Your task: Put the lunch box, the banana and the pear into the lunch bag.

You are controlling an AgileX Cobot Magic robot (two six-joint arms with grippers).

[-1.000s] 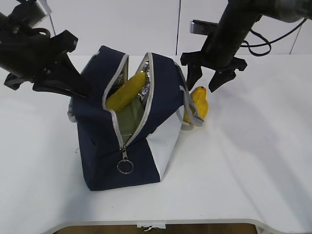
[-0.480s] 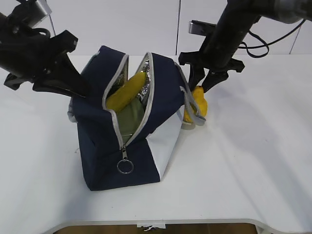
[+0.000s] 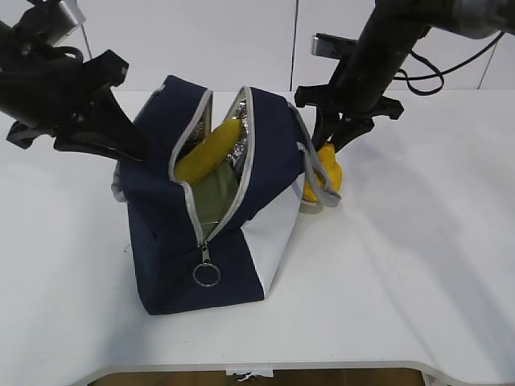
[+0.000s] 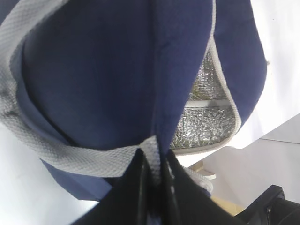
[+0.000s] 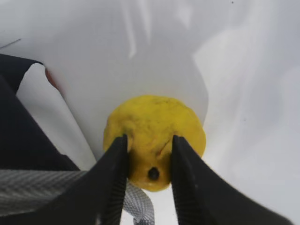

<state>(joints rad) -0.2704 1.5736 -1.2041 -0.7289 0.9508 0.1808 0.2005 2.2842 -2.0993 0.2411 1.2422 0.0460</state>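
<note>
The navy lunch bag [image 3: 161, 201] stands open on the white table. The banana [image 3: 209, 149] lies inside it, over the sage-green lid of the lunch box [image 3: 217, 197]. The yellow pear [image 3: 330, 175] sits on the table against the bag's right side, behind a grey rope handle. My right gripper [image 3: 334, 143] is down over the pear, and in the right wrist view [image 5: 149, 154] its fingers press both sides of the pear's [image 5: 154, 124] neck. My left gripper [image 3: 133, 149] is shut on the bag's left edge. The left wrist view [image 4: 154, 164] shows it pinching navy fabric [image 4: 93, 70] and grey strap.
The bag's ring pull [image 3: 207, 275] hangs at the near end of the zipper. A grey rope handle [image 5: 136, 201] lies just beside the pear under my right fingers. The table's front edge [image 3: 257, 366] runs close below the bag.
My right gripper closed its open fingers onto the pear's neck. The left gripper, bag, banana and lunch box have not moved.
</note>
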